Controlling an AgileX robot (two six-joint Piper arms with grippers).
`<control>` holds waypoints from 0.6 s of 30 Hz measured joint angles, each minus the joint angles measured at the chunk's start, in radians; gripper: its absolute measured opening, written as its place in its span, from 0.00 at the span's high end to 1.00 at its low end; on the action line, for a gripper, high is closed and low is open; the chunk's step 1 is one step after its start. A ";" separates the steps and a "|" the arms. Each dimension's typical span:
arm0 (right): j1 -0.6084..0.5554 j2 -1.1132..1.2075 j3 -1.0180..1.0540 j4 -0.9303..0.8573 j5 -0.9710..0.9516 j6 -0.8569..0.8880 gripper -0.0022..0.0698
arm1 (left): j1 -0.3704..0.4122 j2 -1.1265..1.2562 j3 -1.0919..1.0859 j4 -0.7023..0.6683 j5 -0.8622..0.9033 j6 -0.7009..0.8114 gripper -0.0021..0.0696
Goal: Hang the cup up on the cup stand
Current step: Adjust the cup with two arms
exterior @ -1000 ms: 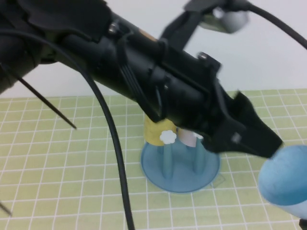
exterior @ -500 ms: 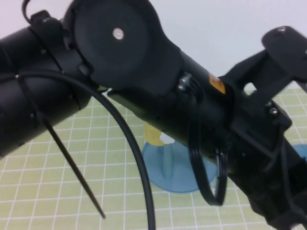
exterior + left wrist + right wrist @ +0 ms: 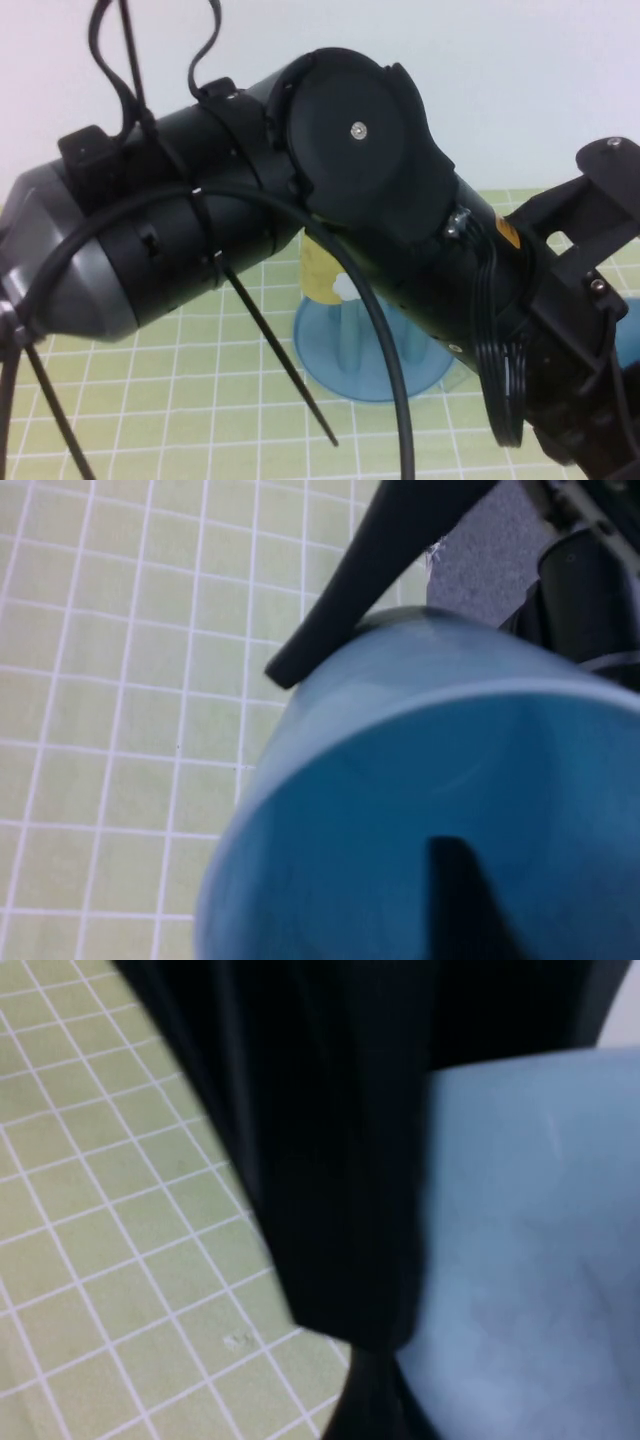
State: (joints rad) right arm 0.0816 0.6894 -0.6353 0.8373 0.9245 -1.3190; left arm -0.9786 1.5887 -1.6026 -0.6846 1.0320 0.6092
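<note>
High view: my left arm (image 3: 330, 230) fills most of the frame, crossing from the left edge to the lower right. Behind it, at centre, the teal cup stand (image 3: 345, 355) sits on the green gridded worktop (image 3: 150, 400), with a yellow cup (image 3: 318, 272) hung on 1 of its pegs.

In the left wrist view the light blue cup (image 3: 420, 810) takes up the lower right, mouth toward the camera. My left gripper (image 3: 400, 710) has 1 dark finger (image 3: 370, 570) pressed on the outside wall and the other inside the cup, so it straddles the wall, closing on it.

In the right wrist view my right gripper (image 3: 350, 1260) has a dark finger (image 3: 330, 1160) against the pale blue cup wall (image 3: 530, 1240) at the right; it is open, not gripping the cup.
</note>
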 joint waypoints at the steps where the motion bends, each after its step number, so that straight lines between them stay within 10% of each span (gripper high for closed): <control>1: 0.000 0.000 0.000 0.000 0.000 0.000 0.17 | 0.000 0.001 0.000 0.000 0.000 0.000 0.86; 2: 0.000 0.000 0.000 0.000 -0.002 0.002 0.17 | 0.000 0.001 0.000 0.000 -0.002 0.002 0.97; 18: 0.004 0.002 0.000 0.002 -0.039 0.089 0.01 | 0.002 0.001 0.000 -0.045 -0.027 -0.023 0.97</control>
State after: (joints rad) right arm 0.0858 0.6916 -0.6353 0.8388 0.8859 -1.2299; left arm -0.9763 1.5895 -1.6026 -0.7301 1.0050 0.5866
